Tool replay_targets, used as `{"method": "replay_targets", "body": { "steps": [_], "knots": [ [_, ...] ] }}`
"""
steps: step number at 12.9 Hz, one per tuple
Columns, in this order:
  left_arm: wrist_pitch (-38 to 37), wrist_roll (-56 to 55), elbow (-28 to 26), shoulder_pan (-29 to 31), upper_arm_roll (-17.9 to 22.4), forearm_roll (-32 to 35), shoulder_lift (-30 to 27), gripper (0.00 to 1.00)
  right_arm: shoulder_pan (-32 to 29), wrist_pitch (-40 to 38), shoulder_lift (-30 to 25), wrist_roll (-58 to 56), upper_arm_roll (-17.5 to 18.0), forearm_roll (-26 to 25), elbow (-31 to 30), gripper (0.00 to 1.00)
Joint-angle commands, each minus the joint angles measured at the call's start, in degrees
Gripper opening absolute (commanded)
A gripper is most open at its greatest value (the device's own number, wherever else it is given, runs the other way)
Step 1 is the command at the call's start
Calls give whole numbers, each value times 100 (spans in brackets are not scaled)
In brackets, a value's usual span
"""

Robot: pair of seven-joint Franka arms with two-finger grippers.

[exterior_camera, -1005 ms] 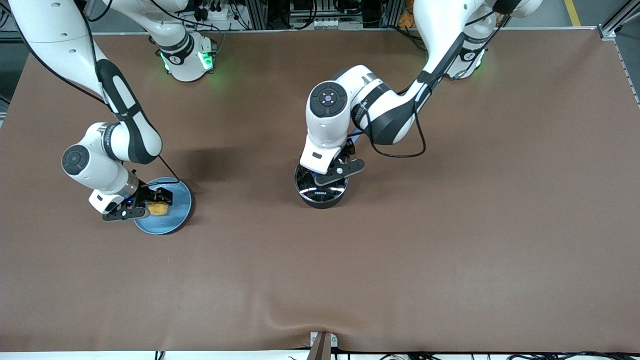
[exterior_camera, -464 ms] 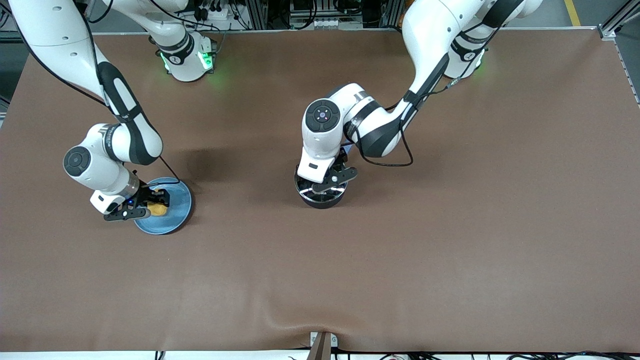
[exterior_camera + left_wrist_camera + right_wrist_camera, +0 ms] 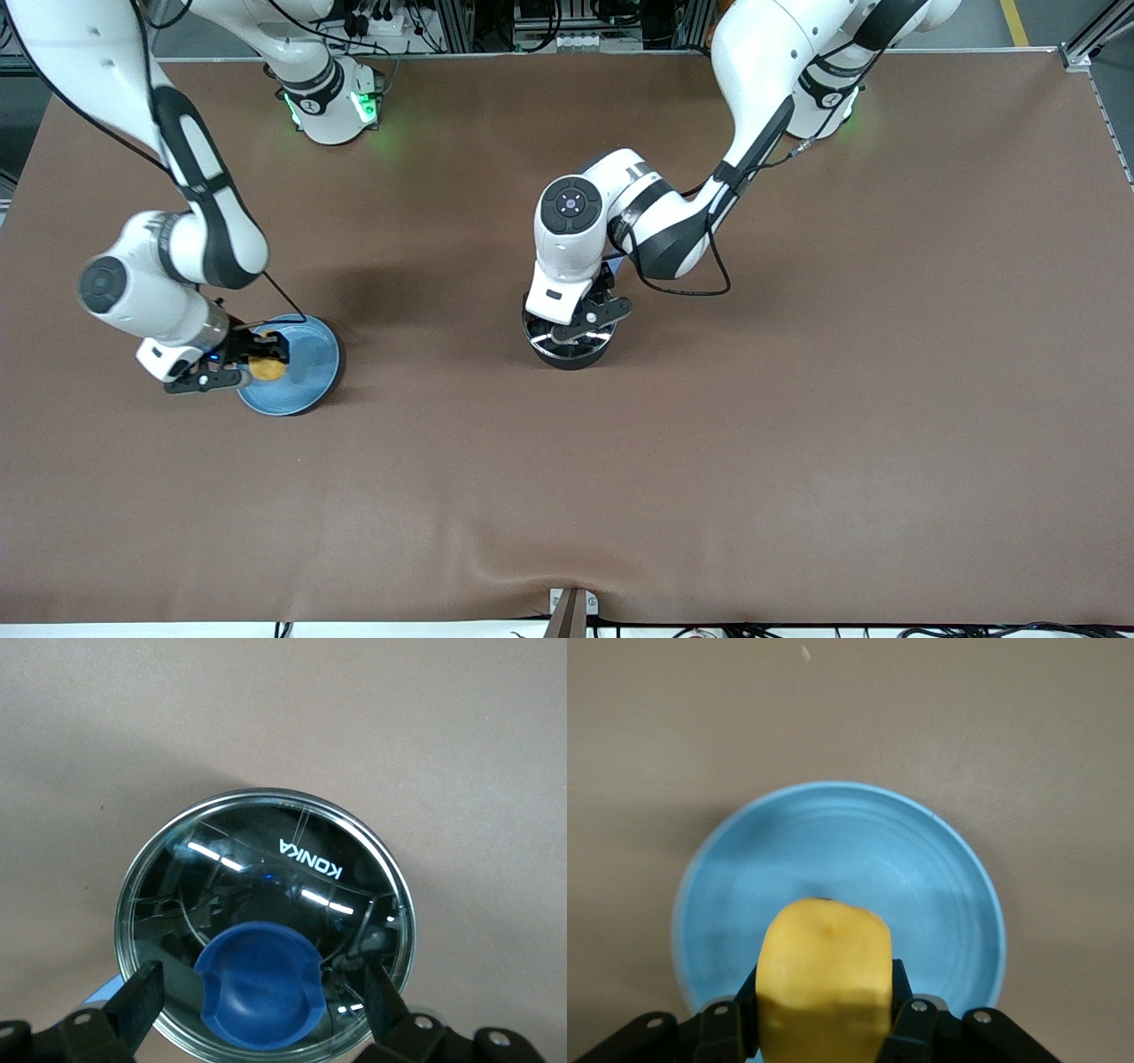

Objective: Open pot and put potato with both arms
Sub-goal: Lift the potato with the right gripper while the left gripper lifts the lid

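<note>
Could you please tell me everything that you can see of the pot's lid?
The lid is a round pane of clear glass in a steel rim, with a blue knob at its middle and the word KONKA on the glass. It sits closed on the pot. The left gripper stands open astride the knob, not touching it.
</note>
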Motion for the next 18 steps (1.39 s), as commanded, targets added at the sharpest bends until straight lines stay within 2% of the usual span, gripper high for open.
{"method": "replay_targets", "body": {
  "steps": [1, 4, 6, 7, 9, 10, 12, 14, 18],
  "knots": [
    [0, -164, 136, -88, 58, 166, 108, 96, -90, -1041, -1076, -20, 39, 157, -7, 0],
    [0, -155, 136, -88, 58, 175, 126, 81, -238, -2096, -2008, -2, -31, 165, 125, 0],
    [0, -146, 136, -88, 50, 166, 117, 66, -318, -2755, -2396, 6, -40, 165, 353, 0],
    [0, -129, 127, -88, 50, 166, 117, 47, -362, -3132, -2519, 6, -40, 157, 537, 0],
    [0, -93, 127, -88, 50, 175, 108, 4, -493, -3818, -2634, -2, -40, 148, 976, 0],
    [0, -93, 136, -88, 50, 175, 91, 0, -520, -4135, -2644, 6, -40, 139, 1204, 0],
    [-9, -93, 144, -44, 58, 184, -67, 0, -521, -4515, -2644, 303, -23, 78, 1539, 0],
    [-96, -84, 136, 122, 58, 201, -339, 0, -486, -4481, -2626, 402, 4, 69, 1541, 0],
    [-833, 230, 109, 720, 32, 149, -1165, 0, -319, -4481, -2617, 831, 152, -80, 1567, 0]
  ]
}}
